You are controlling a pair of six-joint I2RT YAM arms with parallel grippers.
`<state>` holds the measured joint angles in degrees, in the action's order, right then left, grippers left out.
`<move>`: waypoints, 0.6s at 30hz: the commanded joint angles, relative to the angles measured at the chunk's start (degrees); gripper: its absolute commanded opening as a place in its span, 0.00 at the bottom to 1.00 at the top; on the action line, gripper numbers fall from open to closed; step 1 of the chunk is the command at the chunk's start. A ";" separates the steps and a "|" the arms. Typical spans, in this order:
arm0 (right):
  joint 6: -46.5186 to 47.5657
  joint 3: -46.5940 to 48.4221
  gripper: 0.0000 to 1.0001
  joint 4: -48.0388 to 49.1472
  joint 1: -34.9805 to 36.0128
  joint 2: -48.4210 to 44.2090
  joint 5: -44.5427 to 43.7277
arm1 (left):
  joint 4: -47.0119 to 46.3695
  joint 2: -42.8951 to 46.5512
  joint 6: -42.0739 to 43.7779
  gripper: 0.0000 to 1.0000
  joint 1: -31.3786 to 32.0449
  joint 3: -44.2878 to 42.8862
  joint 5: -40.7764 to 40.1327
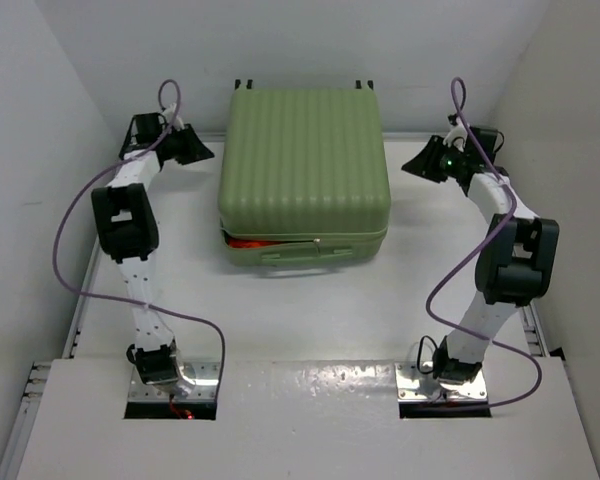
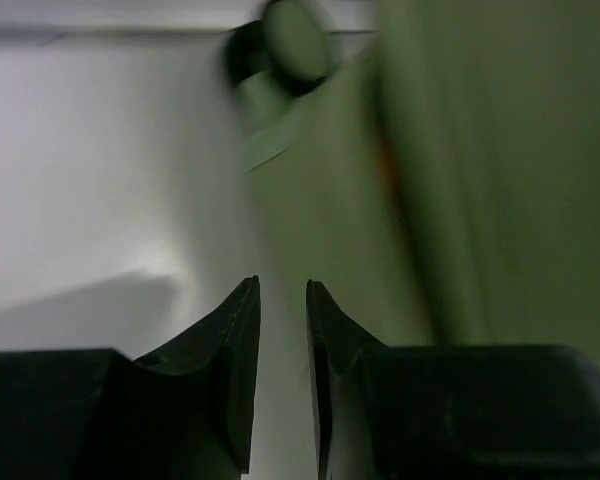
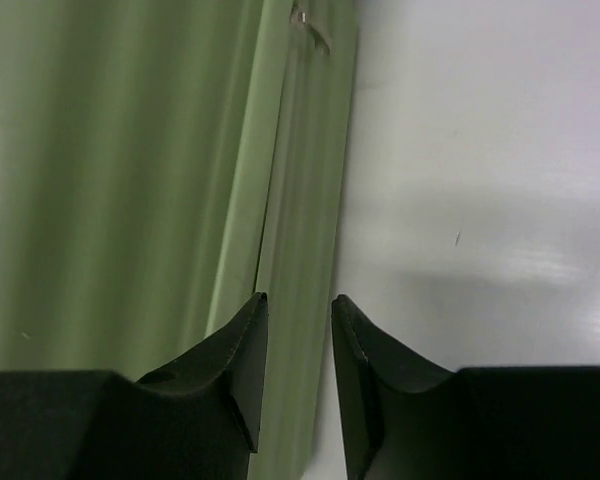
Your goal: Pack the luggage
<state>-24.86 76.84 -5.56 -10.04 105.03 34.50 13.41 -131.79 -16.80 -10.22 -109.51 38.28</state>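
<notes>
The luggage [image 1: 305, 150], a light-green ribbed suitcase, lies flat at the back middle of the table with its lid down. An orange item [image 1: 246, 241] peeks out of the front seam at the left. My left gripper [image 1: 202, 152] is beside the suitcase's left back corner, jaws nearly together with nothing between them. In the left wrist view it [image 2: 283, 285] points past the suitcase side [image 2: 480, 200] toward a wheel [image 2: 295, 40]. My right gripper [image 1: 412, 166] is beside the right side, also nearly closed and empty. In the right wrist view it [image 3: 298, 298] hovers over the suitcase's edge [image 3: 110, 180].
The white table [image 1: 300, 310] is walled on three sides. The suitcase's wheels [image 1: 243, 85] face the back wall. Purple cables loop beside each arm. A raised white shelf [image 1: 310, 420] carries the arm bases at the near edge.
</notes>
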 commanded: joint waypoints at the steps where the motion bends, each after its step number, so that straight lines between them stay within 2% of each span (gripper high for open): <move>1: 4.29 -1.95 0.31 3.19 -0.59 -1.76 5.66 | -5.15 -3.81 -1.48 0.27 6.60 -12.45 12.68; 3: 6.13 -5.18 0.31 2.31 -0.50 -2.81 5.93 | -5.15 -10.20 -3.41 0.27 10.54 -20.69 15.67; 6: 8.86 -9.58 0.31 2.57 -0.59 -4.04 6.02 | -7.96 -14.01 -5.61 0.27 15.64 -25.99 19.89; 9: 9.30 -13.28 0.30 2.31 -0.16 -4.31 6.10 | -9.98 -14.55 -5.62 0.30 19.17 -26.01 23.06; 10: 9.57 -14.08 0.30 1.96 0.11 -5.01 6.02 | -9.02 -12.90 -5.09 0.32 19.18 -25.06 21.50; 11: 10.18 -15.82 0.28 1.79 0.55 -5.27 6.02 | -9.01 -11.14 -5.09 0.41 19.18 -23.48 18.87; 12: 10.01 -16.97 0.28 1.52 2.03 -5.89 6.36 | -11.10 -8.51 -5.09 0.46 18.23 -20.59 15.63; 13: 9.83 -21.51 0.28 2.04 2.65 -8.59 6.98 | -14.60 -5.09 -8.66 0.53 15.61 -10.64 7.24; 14: 9.14 -23.12 0.28 3.53 3.44 -9.66 7.59 | -17.51 -0.97 -10.61 0.61 14.01 -4.80 2.20; 15: 8.61 -28.88 0.28 5.11 6.50 -10.98 7.60 | -25.11 8.03 -14.54 0.66 10.26 6.74 -1.85; 16: 7.21 -30.68 0.28 8.78 7.57 -15.69 7.69 | -28.75 12.47 -16.49 0.72 8.22 11.73 -8.25; 17: 5.54 -32.44 0.28 10.21 8.89 -17.30 7.51 | -30.88 16.61 -18.17 0.86 6.20 15.87 -11.10; 18: 4.83 -34.02 0.28 13.27 12.03 -20.45 6.99 | -30.90 23.87 -19.58 0.90 4.26 18.87 -13.82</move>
<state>-16.56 45.74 -1.67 -6.37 92.97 34.22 -2.94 -127.76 -27.24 -1.19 -95.98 31.46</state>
